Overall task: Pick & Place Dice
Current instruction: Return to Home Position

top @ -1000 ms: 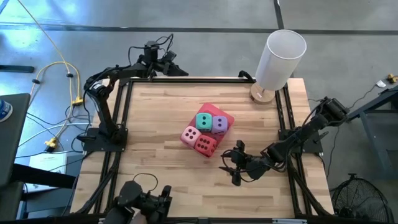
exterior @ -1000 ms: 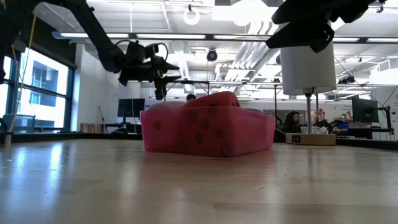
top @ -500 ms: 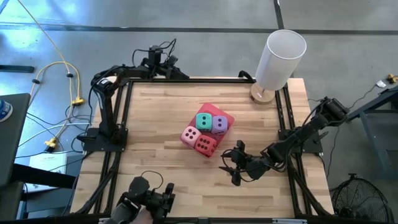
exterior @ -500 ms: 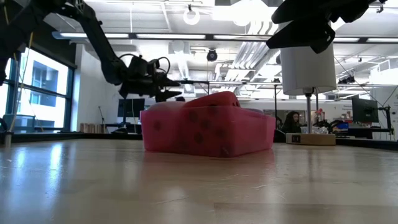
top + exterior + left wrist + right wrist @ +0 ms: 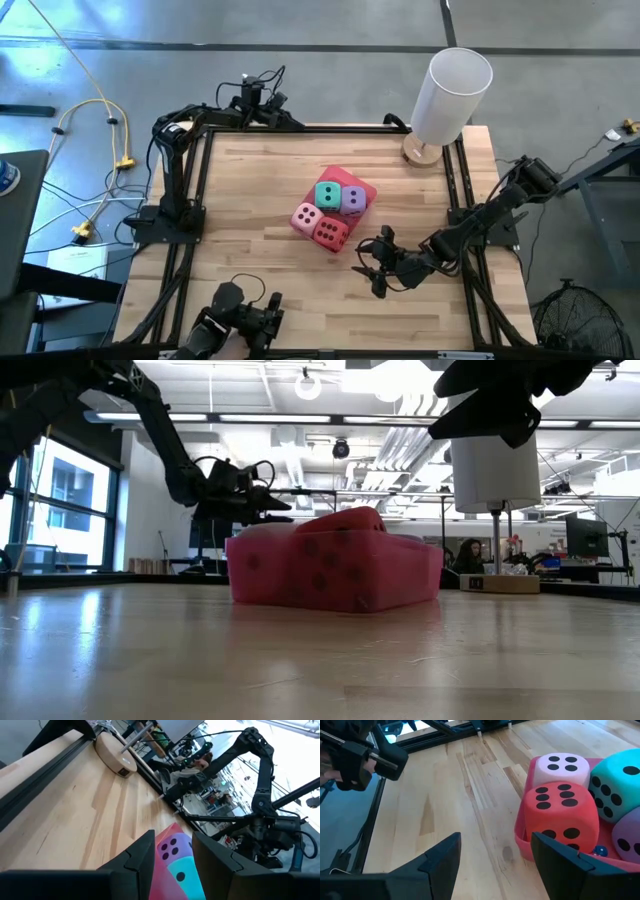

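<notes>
Dice [image 5: 559, 812] sit packed together in the red tray [image 5: 367, 186] near the middle of the table [image 5: 250, 200]: teal die [image 5: 327, 194], purple die [image 5: 353, 200], pink die [image 5: 307, 216], red die [image 5: 331, 233]. The right gripper [image 5: 366, 268] hovers near the tray at 5 o'clock, fingers spread wide and empty. The left gripper [image 5: 290, 117] is well apart at 11 o'clock over the table's far edge, fingers parted, holding nothing. The white lamp [image 5: 450, 95] stands at 1 o'clock. To home cleanly, each arm should lift first, then fold back away from tray and lamp.

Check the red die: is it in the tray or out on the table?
In the tray. The right wrist view shows the red die seated inside the raised rim of the pink tray.
</notes>
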You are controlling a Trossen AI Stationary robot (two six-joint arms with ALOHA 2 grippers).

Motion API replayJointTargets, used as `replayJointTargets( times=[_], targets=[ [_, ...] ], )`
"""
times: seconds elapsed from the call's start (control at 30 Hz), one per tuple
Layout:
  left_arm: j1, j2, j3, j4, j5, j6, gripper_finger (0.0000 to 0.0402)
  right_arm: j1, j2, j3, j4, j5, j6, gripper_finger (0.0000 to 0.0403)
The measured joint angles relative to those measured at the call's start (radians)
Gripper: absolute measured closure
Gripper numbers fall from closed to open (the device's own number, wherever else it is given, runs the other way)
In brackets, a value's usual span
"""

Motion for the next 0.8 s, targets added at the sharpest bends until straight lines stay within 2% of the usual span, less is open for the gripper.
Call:
replayJointTargets(
  times=[0.3, 0.5, 0.63, 0.8],
  targets=[
    [0.001, 0.0, 0.023, 0.013, 0.017, -0.051, 0.0275, 0.0, 0.0, 0.0, -0.027, 0.002, 0.0, 0.017],
    [-0.013, 0.0, 0.045, 0.12, 0.21, -0.149, 0.0281, 0.0, 0.0, 0.0, -0.014, 0.002, 0.004, 0.017],
    [-0.075, -0.001, 0.045, 0.157, 0.262, -0.16, 0.0307, 0.0, 0.0, 0.0, -0.013, 0.002, 0.004, 0.017],
    [-0.158, -0.054, 0.045, 0.292, 0.23, -0.257, 0.0354, 0.0, 0.0, 0.0, -0.014, -0.012, -0.031, 0.017]
  ],
)
